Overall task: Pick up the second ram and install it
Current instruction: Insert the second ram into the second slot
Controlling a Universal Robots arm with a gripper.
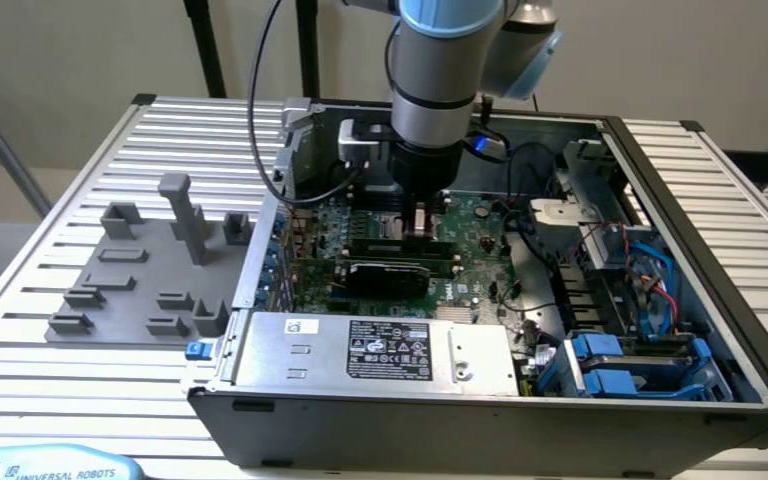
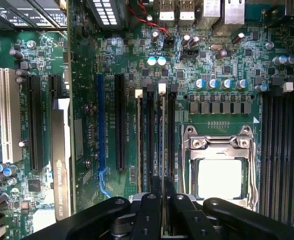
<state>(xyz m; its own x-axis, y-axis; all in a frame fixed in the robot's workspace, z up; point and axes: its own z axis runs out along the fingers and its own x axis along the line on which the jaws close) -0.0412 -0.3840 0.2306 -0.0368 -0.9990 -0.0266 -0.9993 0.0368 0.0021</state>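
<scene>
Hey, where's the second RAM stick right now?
In the wrist view the second ram stands on edge between the gripper fingers, lined up in the memory slots beside the processor socket. In the exterior view it is under the arm, mid-motherboard.

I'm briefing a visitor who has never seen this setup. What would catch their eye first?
The robot arm plunging into the open computer case, its hand low over the green motherboard. In the wrist view, a thin memory stick stands edge-on between the hand's fingers, in line with the memory slots beside the shiny processor socket. A grey parts tray sits at the exterior view's left.
</scene>
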